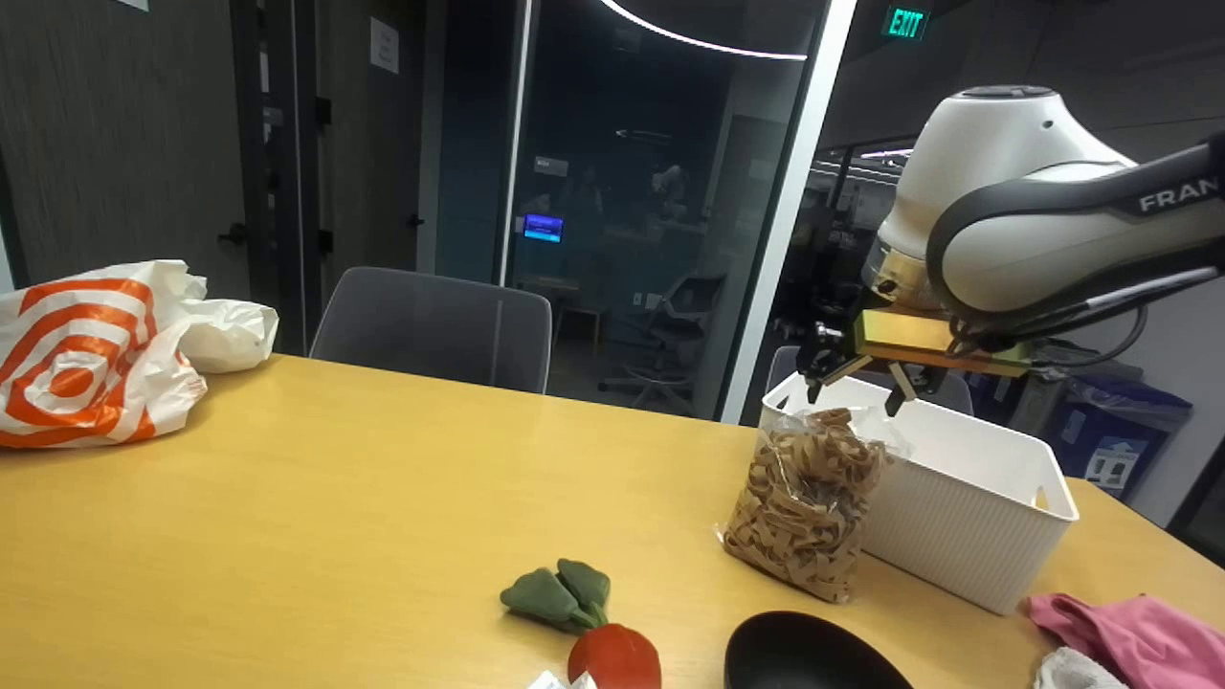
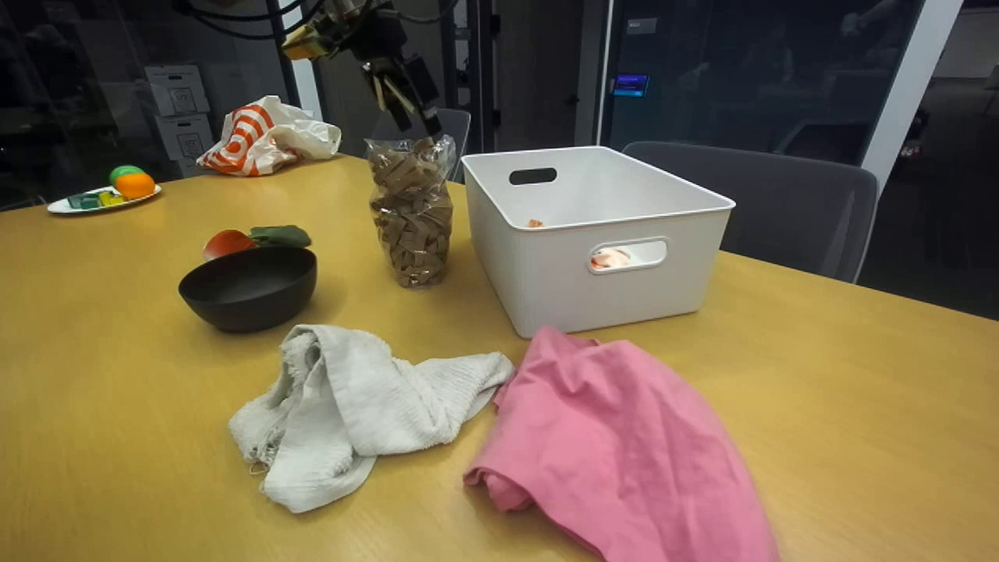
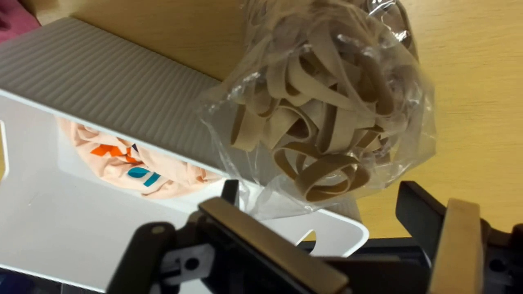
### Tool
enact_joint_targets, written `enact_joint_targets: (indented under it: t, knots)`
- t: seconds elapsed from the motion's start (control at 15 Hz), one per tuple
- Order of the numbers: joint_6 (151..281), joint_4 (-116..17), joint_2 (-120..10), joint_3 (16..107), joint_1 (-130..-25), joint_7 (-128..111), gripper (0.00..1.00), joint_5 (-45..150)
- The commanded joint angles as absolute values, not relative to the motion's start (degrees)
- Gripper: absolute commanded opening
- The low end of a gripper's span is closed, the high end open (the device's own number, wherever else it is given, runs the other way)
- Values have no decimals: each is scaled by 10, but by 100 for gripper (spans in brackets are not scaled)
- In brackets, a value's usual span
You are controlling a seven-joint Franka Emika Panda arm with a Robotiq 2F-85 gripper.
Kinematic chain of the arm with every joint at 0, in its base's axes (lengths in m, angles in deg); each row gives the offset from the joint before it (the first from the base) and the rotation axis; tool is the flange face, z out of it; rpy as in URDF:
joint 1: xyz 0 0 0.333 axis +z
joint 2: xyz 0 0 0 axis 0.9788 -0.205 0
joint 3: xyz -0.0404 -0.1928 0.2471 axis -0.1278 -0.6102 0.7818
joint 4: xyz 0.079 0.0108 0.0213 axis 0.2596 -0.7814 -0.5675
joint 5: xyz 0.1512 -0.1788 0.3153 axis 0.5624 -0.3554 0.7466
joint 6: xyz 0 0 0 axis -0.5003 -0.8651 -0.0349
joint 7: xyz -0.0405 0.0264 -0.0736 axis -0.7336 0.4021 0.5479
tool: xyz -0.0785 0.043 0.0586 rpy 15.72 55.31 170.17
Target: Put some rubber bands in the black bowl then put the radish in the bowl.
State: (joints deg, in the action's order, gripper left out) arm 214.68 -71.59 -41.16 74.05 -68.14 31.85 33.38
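A clear plastic bag of tan rubber bands (image 1: 804, 507) stands upright on the table against the white basket. It also shows in an exterior view (image 2: 410, 215) and in the wrist view (image 3: 322, 98), where its top looks open, with loops of band near the mouth. The black bowl (image 1: 804, 655) sits near the bag and shows whole in an exterior view (image 2: 250, 290). The red radish (image 1: 617, 655) with green leaves lies beside the bowl, partly behind it in an exterior view (image 2: 229, 243). My gripper (image 1: 855, 397) is open and empty just above the bag's top; its fingers (image 3: 321, 196) flank the bag mouth.
The white basket (image 2: 609, 289), holding a peach patterned cloth (image 3: 139, 167), stands right beside the bag. A grey towel (image 2: 375, 398) and a pink cloth (image 2: 616, 445) lie in front. A plate (image 2: 58, 207) with toy food and a plastic shopping bag (image 1: 96, 354) are farther off.
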Motion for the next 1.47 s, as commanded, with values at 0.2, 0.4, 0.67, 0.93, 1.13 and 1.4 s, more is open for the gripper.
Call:
enact_joint_targets:
  t: [0.2,0.4,0.67,0.93,1.13,1.4]
  knots:
    - [2149,-712,-418,745,-671,335,97,330]
    - [2150,-712,-421,739,-674,354,93,328]
    - [2143,-710,-424,733,-676,396,83,344]
    - [2147,-712,-429,733,-675,417,95,344]
    - [2147,-712,-433,733,-674,420,71,346]
    - [2149,-714,-433,732,-675,420,45,356]
